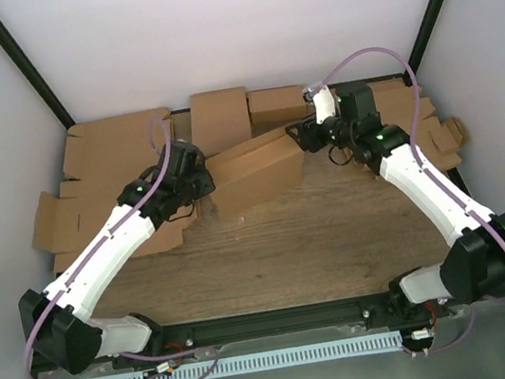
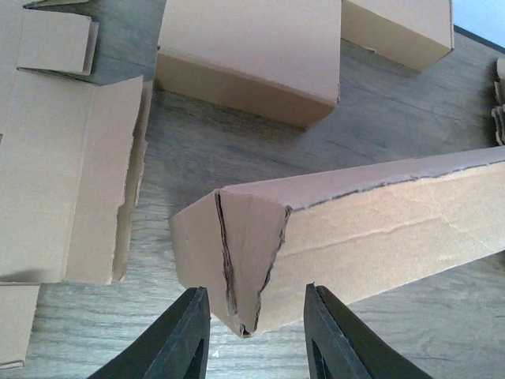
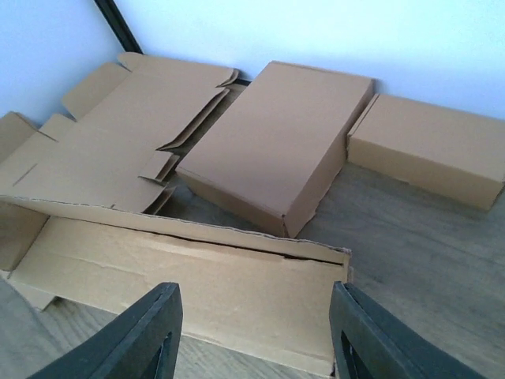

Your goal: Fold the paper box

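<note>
two black fingers of the left gripper [image 2: 252, 289] fill the bottom of the left wrist view. they stand on either side of one corner of the paper box [image 2: 371, 229], a large plain brown corrugated cardboard mailer, partly folded up. a strip of wood shows between one finger and the cardboard, so the jaws are apart and not clamped. the corner's cut edges are rough and wavy, with folded layers meeting in a seam.

in the right wrist view the right gripper [image 3: 254, 288] is partly open. its fingers frame the box's long side wall and grip nothing.

from above, the box lies slanted across the middle of the brown wood-grain table [image 1: 282, 252], one end at each gripper. behind it, near the back wall, sits a closed brown cardboard box [image 1: 220, 118] with a smaller closed cardboard box [image 1: 276, 104] beside it. flat brown cardboard blanks [image 1: 112, 149] with flaps and notches cover the rear left corner. more flat blanks [image 1: 429, 123] lie at the right edge under the right arm.

the rear is crowded. the bare stretch of table lies between the mailer and the arm bases. only a narrow lane of wood separates the mailer from the closed boxes.
</note>
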Action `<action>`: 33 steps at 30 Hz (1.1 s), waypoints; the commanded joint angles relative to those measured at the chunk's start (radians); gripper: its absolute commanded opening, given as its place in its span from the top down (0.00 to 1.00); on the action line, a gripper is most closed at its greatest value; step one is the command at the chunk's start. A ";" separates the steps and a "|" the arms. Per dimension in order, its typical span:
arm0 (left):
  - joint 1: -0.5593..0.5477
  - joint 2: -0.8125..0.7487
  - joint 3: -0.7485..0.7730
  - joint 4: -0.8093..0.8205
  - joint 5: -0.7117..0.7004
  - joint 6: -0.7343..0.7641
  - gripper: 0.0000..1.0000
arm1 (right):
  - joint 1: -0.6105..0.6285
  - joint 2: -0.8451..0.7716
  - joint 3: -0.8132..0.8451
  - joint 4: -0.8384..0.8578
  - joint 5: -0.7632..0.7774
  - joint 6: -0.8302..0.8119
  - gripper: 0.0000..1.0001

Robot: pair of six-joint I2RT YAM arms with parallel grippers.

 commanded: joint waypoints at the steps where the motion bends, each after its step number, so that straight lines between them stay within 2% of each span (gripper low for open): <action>1: -0.005 0.022 0.041 0.006 -0.020 -0.008 0.65 | -0.027 0.046 0.072 -0.071 -0.122 0.045 0.47; 4: -0.006 0.027 0.046 -0.002 -0.038 -0.006 0.65 | -0.028 0.075 0.098 -0.091 -0.092 0.026 0.47; 8: -0.005 0.024 0.046 -0.003 -0.059 -0.004 0.66 | -0.028 0.094 0.109 -0.097 -0.027 0.023 0.54; 11: -0.005 0.026 0.047 0.000 -0.079 -0.004 0.71 | -0.028 0.087 0.091 -0.076 0.086 0.017 0.59; 14: -0.005 0.034 0.054 0.001 -0.082 0.000 0.74 | -0.028 0.088 0.086 -0.067 0.132 0.003 0.59; 22: -0.005 0.074 0.076 0.001 -0.075 0.016 0.72 | -0.028 0.129 0.093 -0.058 0.143 0.001 0.56; 28: -0.005 0.093 0.086 0.002 -0.078 0.020 0.75 | -0.027 0.158 0.109 -0.054 0.148 -0.003 0.59; 33: -0.005 0.102 0.089 -0.001 -0.088 0.024 0.81 | -0.028 0.176 0.113 -0.048 0.141 -0.005 0.60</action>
